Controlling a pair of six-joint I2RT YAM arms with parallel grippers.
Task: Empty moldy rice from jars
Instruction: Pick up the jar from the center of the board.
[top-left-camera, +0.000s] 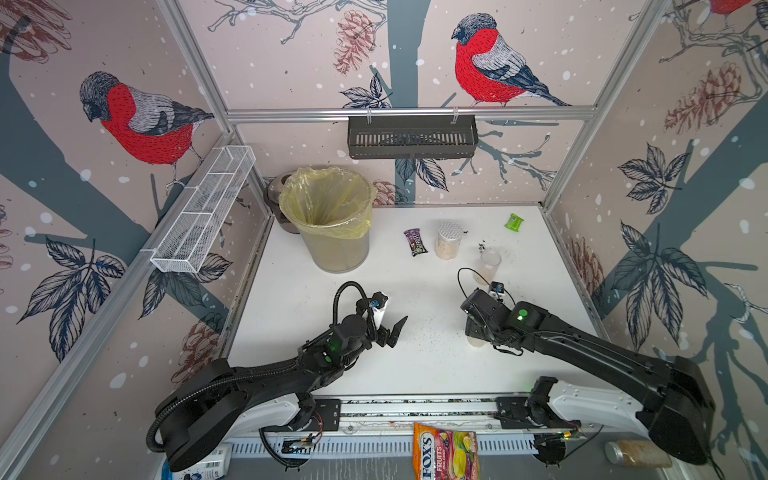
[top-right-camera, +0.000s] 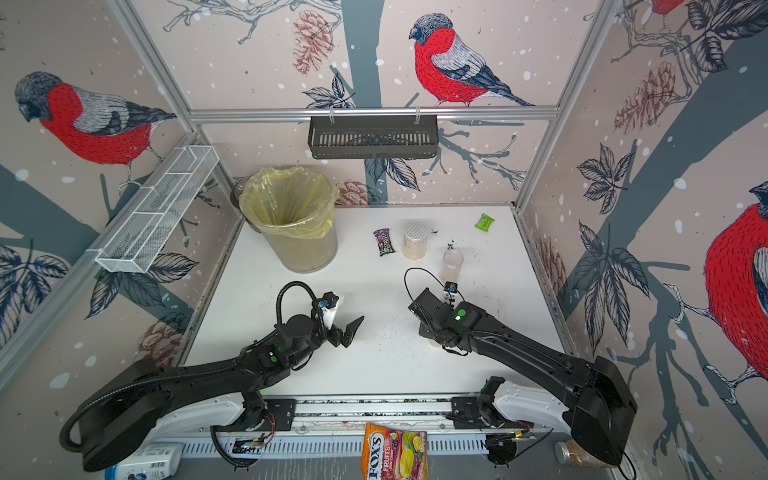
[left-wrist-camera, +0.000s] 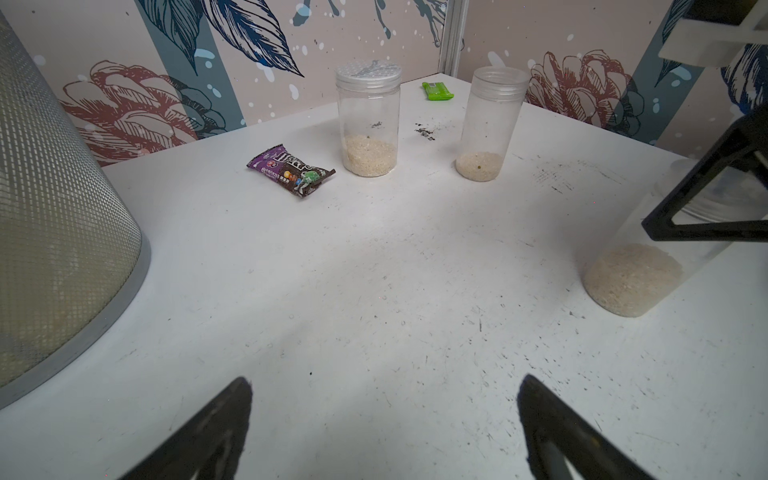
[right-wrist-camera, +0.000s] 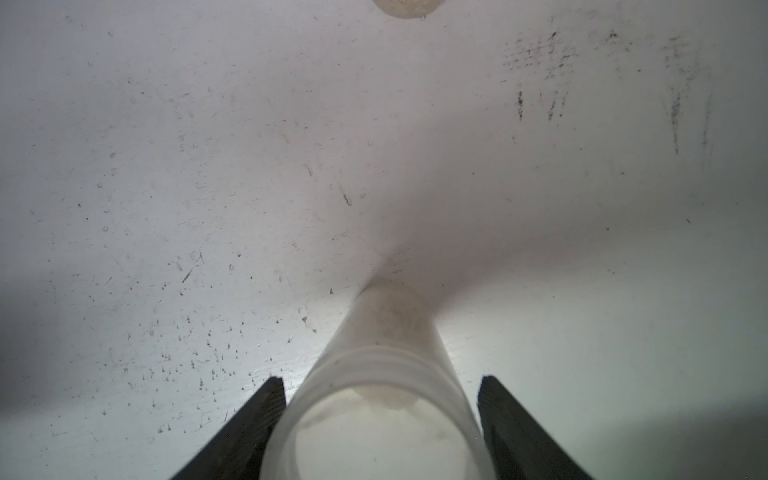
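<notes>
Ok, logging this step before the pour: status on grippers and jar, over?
Left gripper open, empty. Right gripper open, fingers astride near jar, rice inside. Left arm near route to bin.

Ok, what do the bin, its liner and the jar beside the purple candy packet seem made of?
Bin: probably fine metal mesh, matt grey; its grid of holes shows up close.
Liner: thin yellow plastic film, crinkled and see-through.
Jar: likely clear plastic, smooth and glossy; the rice shows through its wall.
</notes>
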